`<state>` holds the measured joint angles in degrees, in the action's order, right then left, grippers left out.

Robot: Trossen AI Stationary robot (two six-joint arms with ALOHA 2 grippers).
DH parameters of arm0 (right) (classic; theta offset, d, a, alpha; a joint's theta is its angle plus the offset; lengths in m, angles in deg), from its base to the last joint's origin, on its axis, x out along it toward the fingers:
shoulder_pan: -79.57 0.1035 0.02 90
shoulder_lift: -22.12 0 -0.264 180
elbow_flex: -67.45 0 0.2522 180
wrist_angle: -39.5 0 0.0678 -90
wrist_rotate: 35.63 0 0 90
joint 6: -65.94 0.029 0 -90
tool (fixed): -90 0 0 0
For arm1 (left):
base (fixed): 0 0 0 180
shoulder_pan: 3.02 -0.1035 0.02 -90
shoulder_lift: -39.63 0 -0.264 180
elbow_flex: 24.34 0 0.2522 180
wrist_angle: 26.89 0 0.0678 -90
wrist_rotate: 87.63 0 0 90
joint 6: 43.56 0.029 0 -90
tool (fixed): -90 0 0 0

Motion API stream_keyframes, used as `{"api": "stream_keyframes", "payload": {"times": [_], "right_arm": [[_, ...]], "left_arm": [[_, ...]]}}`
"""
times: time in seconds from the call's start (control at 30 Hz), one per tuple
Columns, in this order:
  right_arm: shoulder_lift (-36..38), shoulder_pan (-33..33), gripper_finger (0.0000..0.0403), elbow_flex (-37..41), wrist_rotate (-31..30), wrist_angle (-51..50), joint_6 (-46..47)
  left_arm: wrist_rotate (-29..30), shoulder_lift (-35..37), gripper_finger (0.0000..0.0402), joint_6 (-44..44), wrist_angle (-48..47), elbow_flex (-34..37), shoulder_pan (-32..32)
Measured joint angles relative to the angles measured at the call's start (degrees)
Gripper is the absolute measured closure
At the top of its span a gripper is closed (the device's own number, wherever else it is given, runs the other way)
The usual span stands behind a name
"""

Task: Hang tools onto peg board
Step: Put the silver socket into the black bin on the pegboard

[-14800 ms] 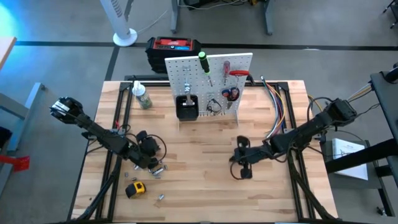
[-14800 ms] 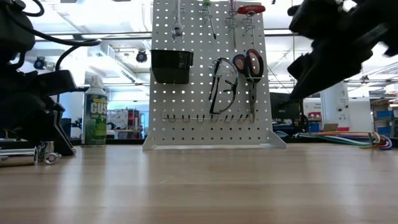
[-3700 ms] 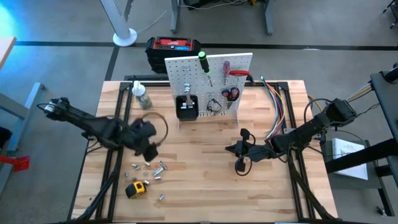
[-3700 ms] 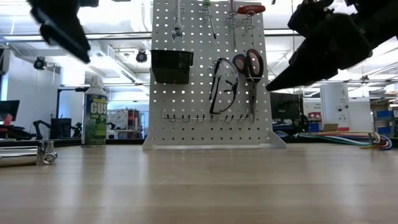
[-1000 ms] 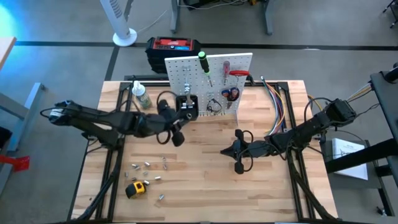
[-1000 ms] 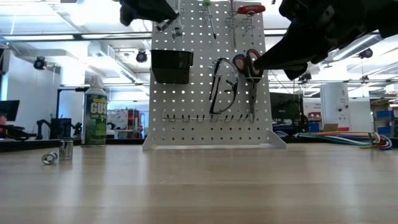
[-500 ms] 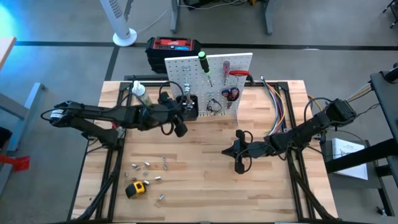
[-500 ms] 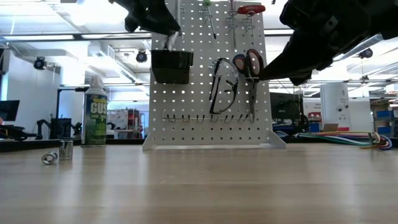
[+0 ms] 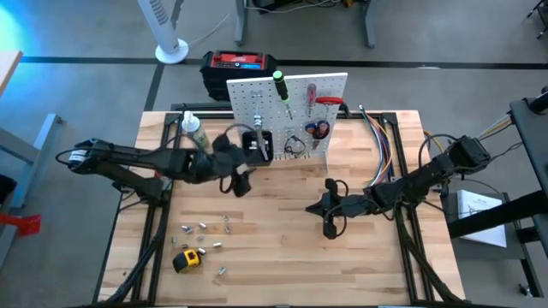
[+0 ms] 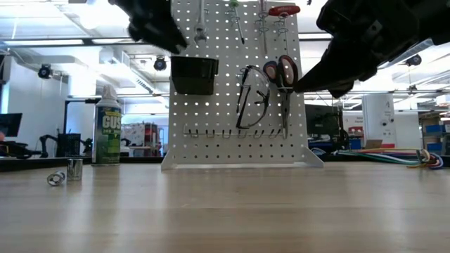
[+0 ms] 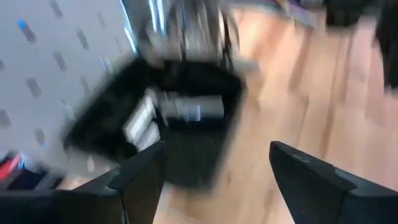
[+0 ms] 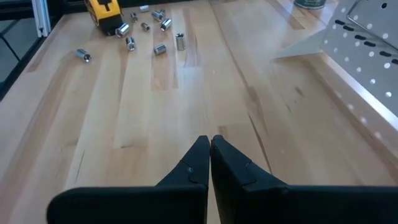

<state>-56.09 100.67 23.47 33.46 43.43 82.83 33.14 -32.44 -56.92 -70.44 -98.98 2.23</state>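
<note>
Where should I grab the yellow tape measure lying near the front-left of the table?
Judging by its pose, take the tape measure across its two flat faces, coming straight down from above. It lies alone on the table, with loose sockets close beside it. The open left end effector is nearer.

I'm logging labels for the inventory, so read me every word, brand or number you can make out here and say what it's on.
"CUS": large white letters on the green label of the spray bottle left of the peg board; the word runs out of sight round the can.
Smaller print below it on that label: too small to read.
Yellow tape measure: nothing legible.
Red-and-black box: nothing legible.
</note>
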Motion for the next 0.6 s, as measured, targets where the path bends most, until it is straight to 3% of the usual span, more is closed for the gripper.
{"api": "stream_keyframes", "payload": {"times": [0.2,0.3,0.6], "right_arm": [[0.0,-0.1,0.0403,0.0,0.0,-0.3,-0.7],[0.0,-0.2,0.0403,0.0,-0.1,-0.3,-0.9],[0.0,-0.2,0.0403,0.0,-0.1,0.3,-1.4]], "left_arm": [[-0.1,0.1,0.0144,-11.4,-14.6,0.1,8.2],[0.2,0.0,0.0151,-19.2,-17.3,0.4,14.1],[15.1,-0.7,0.0171,-41.2,-17.3,5.5,30.3]]}}
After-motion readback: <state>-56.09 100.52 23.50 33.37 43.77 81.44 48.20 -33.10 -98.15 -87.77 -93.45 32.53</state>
